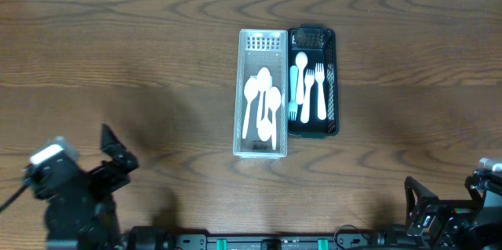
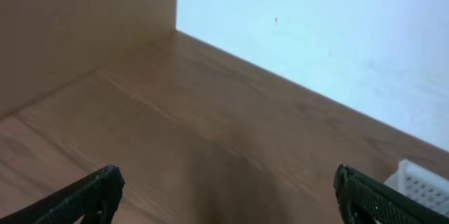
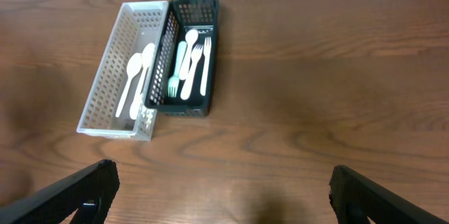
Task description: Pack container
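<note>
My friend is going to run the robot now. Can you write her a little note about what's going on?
Left pincer: open, holding nothing, at the front left.
Right pincer: open, holding nothing, at the front right.
Things: mid brown wooden table, a white perforated plastic basket holds white plastic spoons. A black perforated plastic basket sits against its side, holding white and pale green plastic forks and one spoon.
Done: all cutlery in view is in the baskets.
Left: cannot tell.
</note>
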`<state>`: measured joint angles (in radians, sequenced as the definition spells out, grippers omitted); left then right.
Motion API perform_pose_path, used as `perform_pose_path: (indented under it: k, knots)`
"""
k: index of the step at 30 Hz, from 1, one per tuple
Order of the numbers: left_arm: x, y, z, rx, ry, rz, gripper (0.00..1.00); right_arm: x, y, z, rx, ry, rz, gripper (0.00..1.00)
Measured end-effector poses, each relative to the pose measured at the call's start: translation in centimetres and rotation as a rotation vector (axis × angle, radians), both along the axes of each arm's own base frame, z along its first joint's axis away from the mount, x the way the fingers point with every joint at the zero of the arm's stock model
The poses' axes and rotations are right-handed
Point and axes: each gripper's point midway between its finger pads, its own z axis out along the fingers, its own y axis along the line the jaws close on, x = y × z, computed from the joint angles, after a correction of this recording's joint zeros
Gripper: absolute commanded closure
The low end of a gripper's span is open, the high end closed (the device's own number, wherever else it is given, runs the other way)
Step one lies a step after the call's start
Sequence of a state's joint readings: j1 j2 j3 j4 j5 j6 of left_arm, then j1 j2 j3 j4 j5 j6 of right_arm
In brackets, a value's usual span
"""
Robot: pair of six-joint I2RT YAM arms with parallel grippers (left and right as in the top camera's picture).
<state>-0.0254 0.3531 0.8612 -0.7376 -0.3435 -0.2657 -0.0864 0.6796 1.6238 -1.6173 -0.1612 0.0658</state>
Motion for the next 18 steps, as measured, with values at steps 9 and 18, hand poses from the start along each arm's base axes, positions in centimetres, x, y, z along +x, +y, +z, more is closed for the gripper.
perform_pose_path:
  k: [9,18]
  knots:
    - [2.2,-1.2,-8.2,0.032,0.030,-0.090,0.02,0.0,0.0,0.0,0.000,0.002,0.000,0.01]
    - [3.6,-1.2,-13.1,0.069,-0.002,-0.111,0.02,0.0,0.0,0.0,0.000,0.002,0.000,0.01]
